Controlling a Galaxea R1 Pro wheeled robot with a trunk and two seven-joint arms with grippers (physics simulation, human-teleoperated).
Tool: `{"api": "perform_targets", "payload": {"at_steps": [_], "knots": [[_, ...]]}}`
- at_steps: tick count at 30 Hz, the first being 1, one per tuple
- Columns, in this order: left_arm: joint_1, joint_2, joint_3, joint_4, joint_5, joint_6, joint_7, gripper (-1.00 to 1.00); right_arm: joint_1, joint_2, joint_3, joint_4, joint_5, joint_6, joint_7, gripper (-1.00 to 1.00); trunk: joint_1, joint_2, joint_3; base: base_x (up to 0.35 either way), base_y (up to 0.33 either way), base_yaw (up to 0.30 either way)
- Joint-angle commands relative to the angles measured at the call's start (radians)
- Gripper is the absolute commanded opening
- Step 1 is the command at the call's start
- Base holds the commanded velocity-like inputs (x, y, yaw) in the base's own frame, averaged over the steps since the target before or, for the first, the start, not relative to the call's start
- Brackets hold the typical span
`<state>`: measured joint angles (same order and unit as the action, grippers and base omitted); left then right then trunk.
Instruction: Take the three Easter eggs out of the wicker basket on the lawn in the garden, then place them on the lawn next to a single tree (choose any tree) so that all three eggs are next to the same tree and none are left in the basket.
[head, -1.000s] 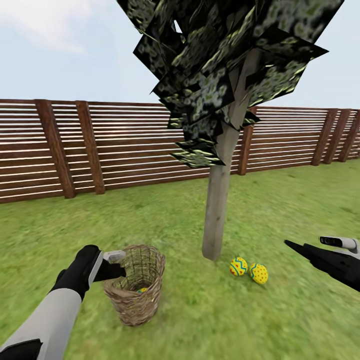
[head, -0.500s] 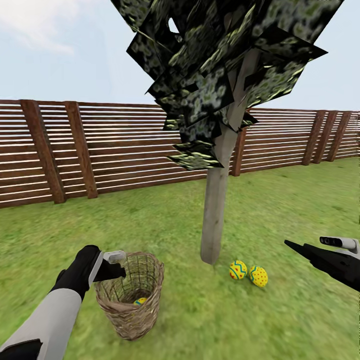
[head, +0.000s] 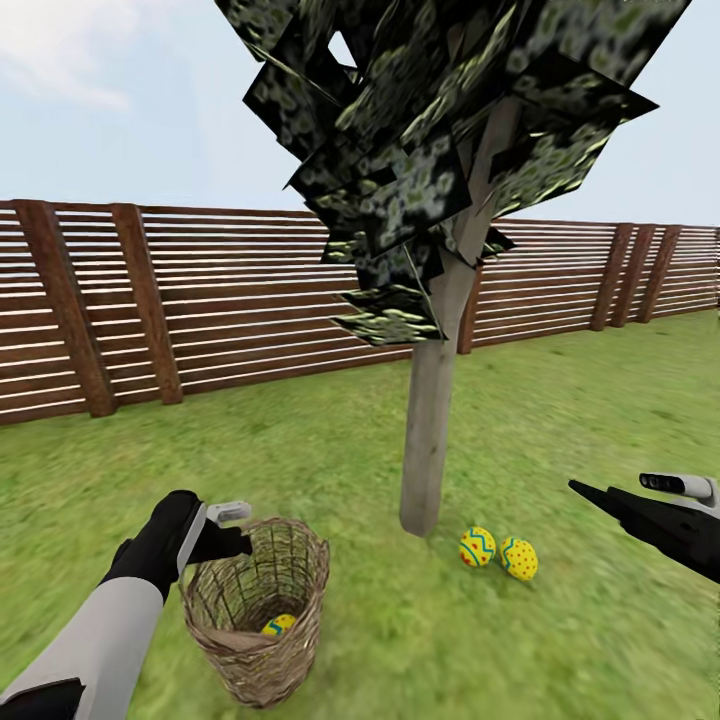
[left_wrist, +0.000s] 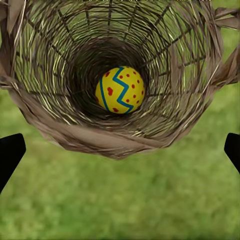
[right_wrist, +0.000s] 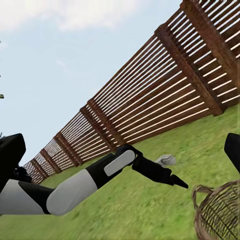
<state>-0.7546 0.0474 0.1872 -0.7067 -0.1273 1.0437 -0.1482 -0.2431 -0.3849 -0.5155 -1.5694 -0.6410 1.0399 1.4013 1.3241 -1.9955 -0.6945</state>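
L wrist cam close over basket (left_wrist: 120, 135)

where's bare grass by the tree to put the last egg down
Bare grass lies between the basket and the tree trunk, and behind the trunk toward the fence. The trunk's right side is crowded: two eggs sit there together.

Fenced garden: lawn (head: 560, 440), slat fence (head: 250, 290), tree (head: 430, 440).

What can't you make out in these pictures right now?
- Left gripper: head view, fingers blend with the wicker basket rim; grip unclear.
- Right gripper: head view, fingers overlap; gap unclear.
- Tree: crown cut by the top edge.
- Egg in basket: underside hidden.
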Motion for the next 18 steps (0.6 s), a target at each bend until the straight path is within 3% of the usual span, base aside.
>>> {"api": "perform_targets", "payload": {"at_steps": [1, 11, 18], "knots": [[0.0, 0.0, 0.003, -0.001, -0.01, 0.003, -0.01, 1.0, -0.001, 0.0, 0.0, 0.0, -0.003, 0.007, 0.001, 1.0, 0.0, 0.0, 0.0, 0.023, 0.02, -0.126], [0.0, 0.0, 0.003, -0.001, -0.011, 0.003, -0.011, 1.0, -0.001, 0.0, 0.0, 0.0, -0.003, 0.007, 0.001, 1.0, 0.0, 0.0, 0.009, 0.073, 0.08, -0.162], [0.0, -0.001, 0.002, 0.0, -0.015, 0.003, -0.011, 1.0, -0.001, 0.0, -0.001, 0.001, -0.002, 0.007, 0.001, 1.0, 0.0, 0.0, 0.011, 0.047, 0.048, -0.052]]}}
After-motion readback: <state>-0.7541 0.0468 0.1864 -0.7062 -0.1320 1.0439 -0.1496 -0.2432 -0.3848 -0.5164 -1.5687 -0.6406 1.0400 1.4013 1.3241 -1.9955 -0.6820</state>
